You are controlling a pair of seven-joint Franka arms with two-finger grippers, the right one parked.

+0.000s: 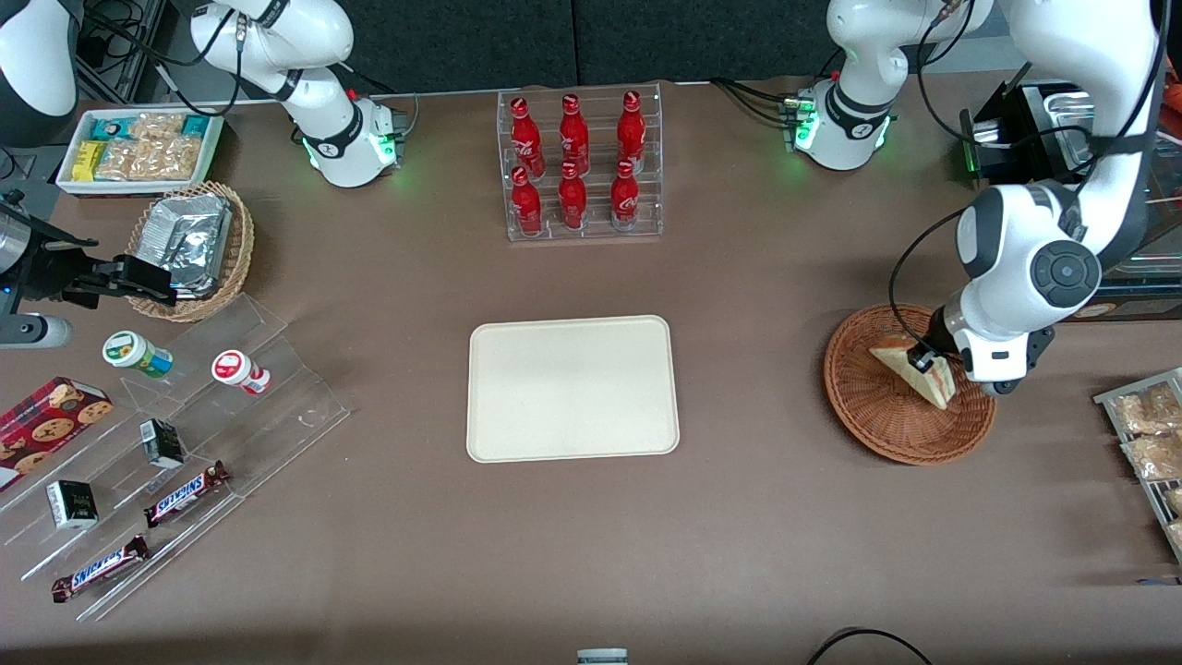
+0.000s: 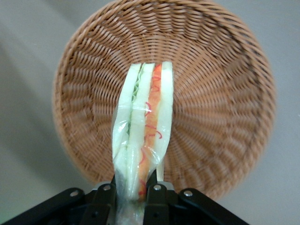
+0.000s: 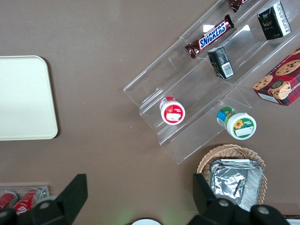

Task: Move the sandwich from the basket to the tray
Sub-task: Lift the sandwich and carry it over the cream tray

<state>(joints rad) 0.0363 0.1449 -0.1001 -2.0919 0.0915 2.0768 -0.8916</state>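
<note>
The sandwich [image 1: 910, 365] is a plastic-wrapped white-bread wedge with orange, red and green filling [image 2: 143, 129]. It hangs a little above the round reddish-brown wicker basket [image 1: 877, 416], whose woven bowl [image 2: 220, 93] shows beneath it. My left gripper [image 1: 926, 362] is shut on the sandwich, its black fingers [image 2: 105, 194] pinching the wedge's wrapped end from both sides. The cream tray [image 1: 572, 388] lies flat in the middle of the table, toward the parked arm from the basket, with nothing on it.
A clear rack of red bottles [image 1: 580, 166] stands farther from the front camera than the tray. Snack bags [image 1: 1150, 434] lie at the working arm's end. A clear stepped shelf [image 1: 185, 434] with candy bars and a tan foil-packet basket [image 1: 194, 249] sit toward the parked arm's end.
</note>
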